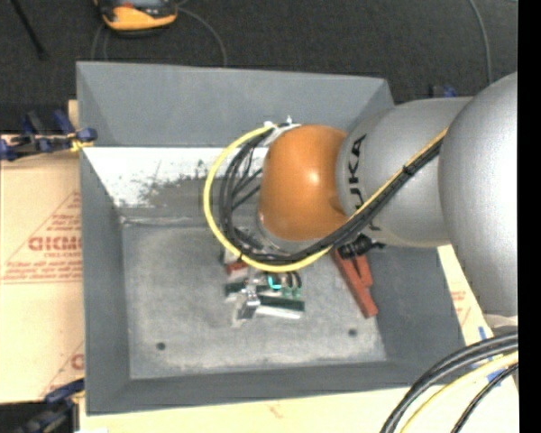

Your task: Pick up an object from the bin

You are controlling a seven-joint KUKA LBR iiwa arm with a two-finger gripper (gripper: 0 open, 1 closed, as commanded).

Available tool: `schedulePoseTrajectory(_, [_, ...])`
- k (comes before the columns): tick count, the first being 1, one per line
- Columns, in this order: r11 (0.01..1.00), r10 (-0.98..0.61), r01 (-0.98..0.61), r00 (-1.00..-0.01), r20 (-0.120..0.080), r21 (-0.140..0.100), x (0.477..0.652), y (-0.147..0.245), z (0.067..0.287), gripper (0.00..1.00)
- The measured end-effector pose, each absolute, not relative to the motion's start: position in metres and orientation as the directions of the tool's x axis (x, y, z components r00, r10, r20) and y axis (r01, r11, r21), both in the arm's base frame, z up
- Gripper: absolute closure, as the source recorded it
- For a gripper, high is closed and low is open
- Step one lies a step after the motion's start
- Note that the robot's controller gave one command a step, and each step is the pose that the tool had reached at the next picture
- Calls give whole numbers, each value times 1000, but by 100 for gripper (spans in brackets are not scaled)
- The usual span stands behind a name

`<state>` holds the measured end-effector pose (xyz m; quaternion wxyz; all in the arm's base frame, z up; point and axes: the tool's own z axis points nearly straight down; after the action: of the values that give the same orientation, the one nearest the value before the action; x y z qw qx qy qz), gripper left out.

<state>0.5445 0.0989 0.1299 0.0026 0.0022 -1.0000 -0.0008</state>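
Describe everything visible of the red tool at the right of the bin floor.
The red tool is long and slim, red-orange with darker parts near its upper end; its kind cannot be told. It lies flat on the floor of the bin, right of the middle, slanting from upper left to lower right. Its upper end is hidden under the arm. It lies apart from the small heap of green and silvery things to its left.

The bin (pixel 162 318) is matt grey metal, its floor scuffed and its far wall scratched pale. The orange cover (pixel 298 183) shines smooth and glossy. The red tool (pixel 359 282) at right is perhaps plastic-handled.
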Motion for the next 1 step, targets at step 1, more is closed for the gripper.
schedulePoseTrajectory(1, [1000,-2,-2,-1000,-3,3,546,99,135,0])
